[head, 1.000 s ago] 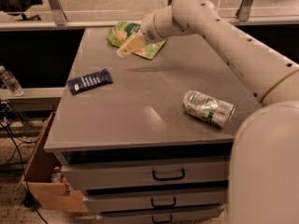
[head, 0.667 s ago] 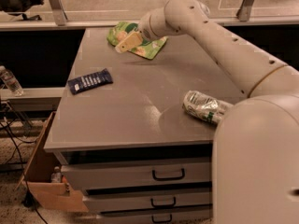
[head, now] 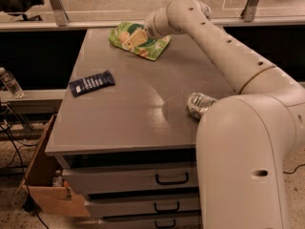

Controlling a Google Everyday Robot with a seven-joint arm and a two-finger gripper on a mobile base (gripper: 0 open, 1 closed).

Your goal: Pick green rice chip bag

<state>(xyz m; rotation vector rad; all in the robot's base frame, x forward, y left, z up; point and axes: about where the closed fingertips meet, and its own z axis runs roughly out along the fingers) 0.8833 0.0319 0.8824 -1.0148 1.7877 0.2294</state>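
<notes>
The green rice chip bag (head: 155,46) lies flat at the far edge of the grey table (head: 133,113), light green with a dark green patch. My gripper (head: 133,38) is open just above the bag's left half, at the end of the white arm (head: 214,37) that reaches in from the right. The bag rests on the table. The gripper's tan tip covers part of the bag's printing.
A dark blue bar wrapper (head: 91,82) lies at the table's left. A silver-and-green can (head: 198,105) lies on its side at the right, partly hidden by my arm. Drawers (head: 171,178) sit below the tabletop. A cardboard box (head: 45,175) and a water bottle (head: 10,82) are at the left.
The arm's elbow has swung forward and left and now hides most of the can. The gripper stays over the bag, slightly farther back. The bag has not moved.
</notes>
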